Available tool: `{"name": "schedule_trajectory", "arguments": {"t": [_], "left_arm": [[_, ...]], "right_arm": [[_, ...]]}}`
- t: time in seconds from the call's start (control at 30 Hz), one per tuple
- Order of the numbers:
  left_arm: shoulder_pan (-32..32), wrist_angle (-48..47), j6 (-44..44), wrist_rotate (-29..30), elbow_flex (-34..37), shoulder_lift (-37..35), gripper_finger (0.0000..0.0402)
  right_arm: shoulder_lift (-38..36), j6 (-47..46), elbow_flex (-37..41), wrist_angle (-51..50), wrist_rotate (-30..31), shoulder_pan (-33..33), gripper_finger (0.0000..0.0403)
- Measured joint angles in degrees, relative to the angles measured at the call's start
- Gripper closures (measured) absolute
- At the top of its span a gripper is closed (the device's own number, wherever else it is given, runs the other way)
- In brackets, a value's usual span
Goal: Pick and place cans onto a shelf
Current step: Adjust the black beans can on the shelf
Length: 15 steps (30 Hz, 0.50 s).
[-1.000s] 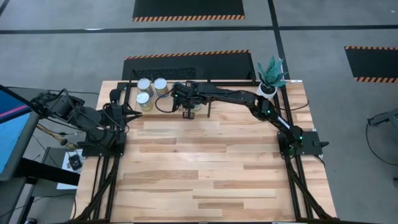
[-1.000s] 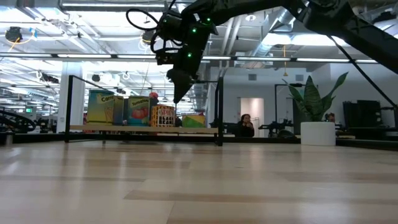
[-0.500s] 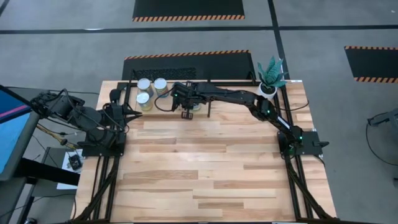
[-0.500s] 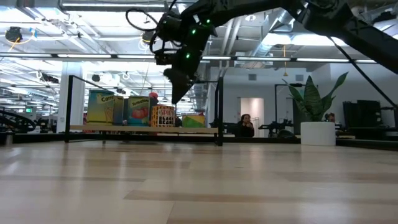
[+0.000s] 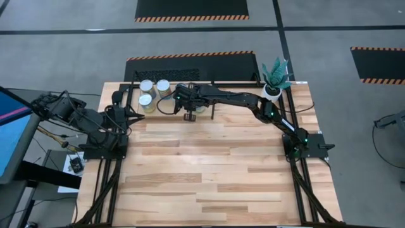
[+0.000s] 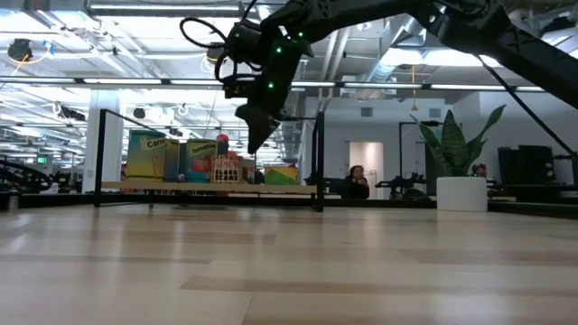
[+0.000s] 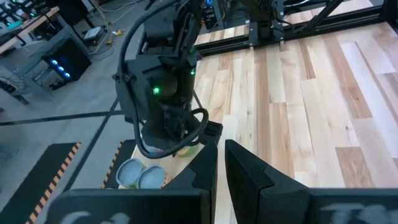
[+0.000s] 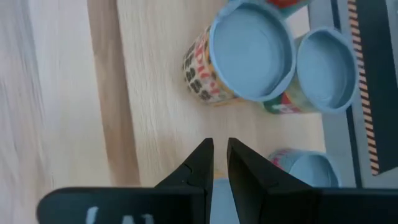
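Observation:
The shelf [image 5: 161,109] stands at the table's far left, and three cans [image 5: 147,85] [image 5: 163,85] [image 5: 147,100] stand upright on it. A further can [image 5: 200,108] shows partly under my right arm. My right gripper [image 5: 189,116] [image 6: 253,137] hangs point-down above the shelf's near side, part open and empty. In the right wrist view it [image 8: 221,163] hovers over bare shelf wood [image 8: 155,124], with three can tops [image 8: 249,53] [image 8: 326,68] [image 8: 305,168] beyond the fingertips. My left gripper [image 7: 221,163] rests shut at the table's left edge [image 5: 117,117].
A white plant pot [image 5: 273,90] stands at the table's far right corner. The shelf's black rails [image 6: 318,158] rise around the cans. The wide plank tabletop [image 5: 209,171] stretches toward the near edge. A person [image 6: 355,181] sits in the room behind.
My right gripper has drifted slightly toward the table's left edge above the shelf, staying part open and pointing down.

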State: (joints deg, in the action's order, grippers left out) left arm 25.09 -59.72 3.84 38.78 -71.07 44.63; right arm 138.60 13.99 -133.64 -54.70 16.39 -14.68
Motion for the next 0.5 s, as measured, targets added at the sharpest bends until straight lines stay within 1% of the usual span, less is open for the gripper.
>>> {"name": "schedule_trajectory", "arguments": {"t": [0.13, 0.37, 0.5], "left_arm": [[0.02, 0.00, -0.07, 0.01, 0.00, -0.01, 0.0379], [0.02, 0.00, -0.14, 0.01, 0.00, 0.02, 0.0379], [0.00, 0.00, -0.16, 0.01, 0.00, 0.01, 0.0379]], "right_arm": [[-0.02, 0.01, 0.04, 0.43, -0.05, 0.00, 0.0333], [-0.02, 1.87, 0.04, 8.66, -0.06, 0.44, 0.0333], [-0.02, 2.60, 0.04, 11.70, -1.56, 0.34, 0.0333]]}}
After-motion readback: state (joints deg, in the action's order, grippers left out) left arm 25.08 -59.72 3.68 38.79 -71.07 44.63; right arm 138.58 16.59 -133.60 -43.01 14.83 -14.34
